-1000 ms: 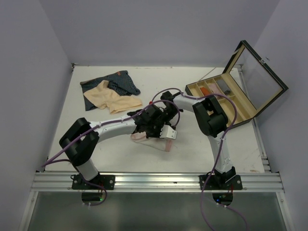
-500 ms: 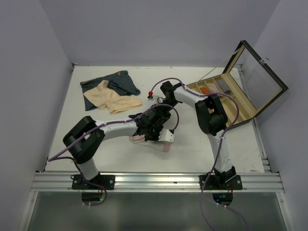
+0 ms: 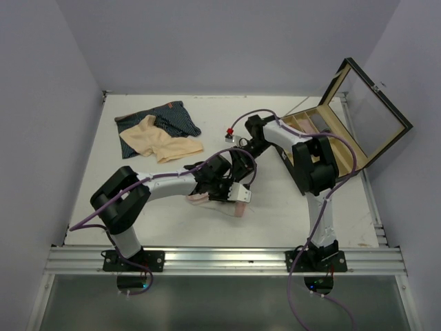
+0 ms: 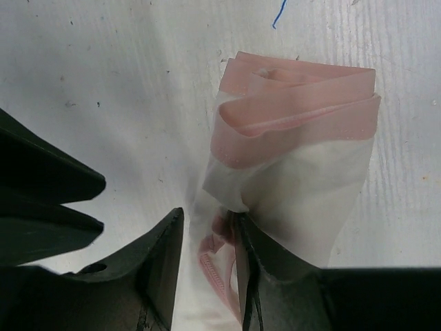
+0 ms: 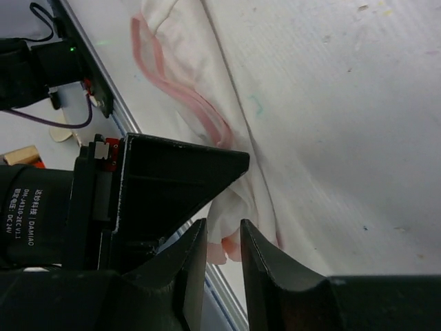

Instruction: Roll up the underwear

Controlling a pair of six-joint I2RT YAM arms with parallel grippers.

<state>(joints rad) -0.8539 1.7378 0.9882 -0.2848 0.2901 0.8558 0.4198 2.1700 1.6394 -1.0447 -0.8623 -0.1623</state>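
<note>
- The larger navy cloth garment with thin pale stripes (image 3: 176, 117) lies flat at the far left of the white table (image 3: 275, 221); the plain beige cloth garment (image 3: 165, 145) lies partly over its near edge, the two touching
- The left gripper (image 3: 231, 187) reaches in low over the middle of the table, well apart from that pair; in its wrist view the left gripper (image 4: 207, 219) has its two black fingers (image 4: 162, 265) a little spread, with slack white cloth and a pink seam lying in the gap, not squeezed
- The small pink-and-white cloth garment (image 3: 238, 208) lies on the table at the middle, under and just in front of the left gripper; in the left wrist view the garment (image 4: 296, 158) is folded over on itself into a short thick bundle, pink bands layered at its far end, white cloth trailing back between the fingers
- The right gripper (image 3: 241, 153) hangs just behind the left one, slanted, more sideways than down; in its wrist view the right gripper (image 5: 222, 231) shows a narrow gap; a bit of the garment (image 5: 207, 62) shows at that gap, but I cannot tell whether the jaws pinch it or it lies beyond them
- The compartmented wooden box (image 3: 355, 162) stands at the far right, its glass lid (image 3: 375, 114) tilted open
</note>
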